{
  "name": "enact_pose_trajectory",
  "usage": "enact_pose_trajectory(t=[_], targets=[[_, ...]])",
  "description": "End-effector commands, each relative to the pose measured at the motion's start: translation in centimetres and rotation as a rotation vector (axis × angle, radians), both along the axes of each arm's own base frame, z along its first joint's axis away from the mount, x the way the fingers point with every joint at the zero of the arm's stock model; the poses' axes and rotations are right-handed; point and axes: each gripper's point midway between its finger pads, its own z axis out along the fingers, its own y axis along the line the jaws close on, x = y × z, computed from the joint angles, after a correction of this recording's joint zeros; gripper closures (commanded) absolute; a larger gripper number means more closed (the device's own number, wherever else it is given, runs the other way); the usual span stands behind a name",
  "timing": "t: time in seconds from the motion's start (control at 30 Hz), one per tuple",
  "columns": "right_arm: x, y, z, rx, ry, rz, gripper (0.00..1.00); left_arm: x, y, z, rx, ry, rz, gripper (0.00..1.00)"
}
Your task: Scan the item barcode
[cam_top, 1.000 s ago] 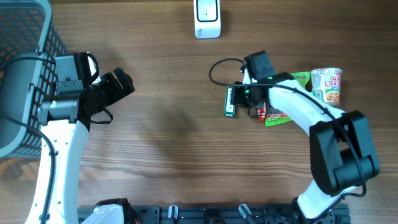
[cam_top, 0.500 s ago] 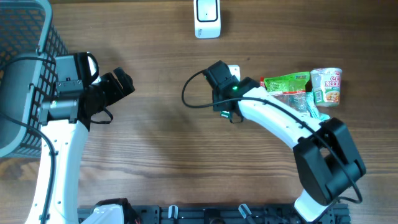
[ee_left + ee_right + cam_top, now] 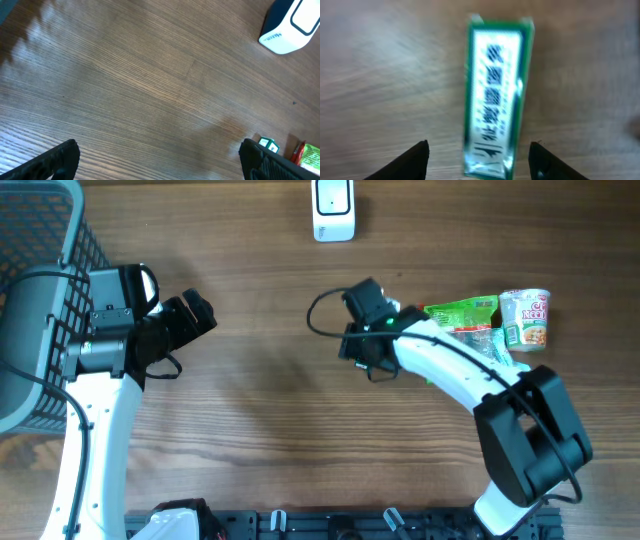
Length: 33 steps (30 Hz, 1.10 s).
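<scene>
Looking down the right wrist camera, you see the right gripper (image 3: 477, 156) with its jaws spread, one dark finger (image 3: 415, 160) on each side of the green carton (image 3: 495, 95) and bare wood showing in both gaps, so it grips nothing and touches nothing. The carton lies flat on the wooden table (image 3: 260, 430), long axis running away from the lens, between the fingers and closer to the one on the frame's right. It is narrow, with green edges and a pale face panel carrying dark print; the picture is too blurred to read it or pick out a barcode. From overhead the right gripper (image 3: 360, 352) covers the carton, just left of a green snack packet (image 3: 462, 313) and a cup of noodles (image 3: 527, 318). The white scanner (image 3: 333, 208) stands at the far edge, well apart from the arm. Your left gripper (image 3: 160, 159) hangs wide open over bare wood beside the wire basket (image 3: 40, 240), holding nothing.
</scene>
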Motion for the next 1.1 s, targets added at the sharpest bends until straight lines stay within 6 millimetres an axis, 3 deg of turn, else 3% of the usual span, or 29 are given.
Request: enact_pose_trajectory(t=[0.0, 0.17, 0.23, 0.53, 0.9, 1.07], targets=[[-0.4, -0.8, 0.0, -0.03, -0.029, -0.078, 0.36, 0.1, -0.3, -0.1, -0.002, 0.001, -0.015, 0.0], [0.1, -1.1, -0.8, -0.078, -0.074, -0.076, 0.4, 0.1, -0.3, -0.1, -0.002, 0.001, -0.015, 0.0], [0.0, -0.9, -1.0, -0.07, -0.062, -0.074, 0.48, 0.1, -0.3, -0.1, -0.002, 0.001, -0.015, 0.0], [0.2, -1.1, -1.0, -0.118, -0.083, 0.03, 0.63, 0.1, -0.3, -0.1, -0.002, 0.001, -0.016, 0.0], [0.9, -0.6, -1.0, -0.106, -0.113, 0.039, 0.64, 0.1, -0.3, -0.1, -0.002, 0.001, -0.015, 0.0], [1.8, -1.7, -0.3, -0.2, -0.164, 0.094, 0.79, 0.1, -0.3, -0.1, -0.002, 0.001, -0.015, 0.0]])
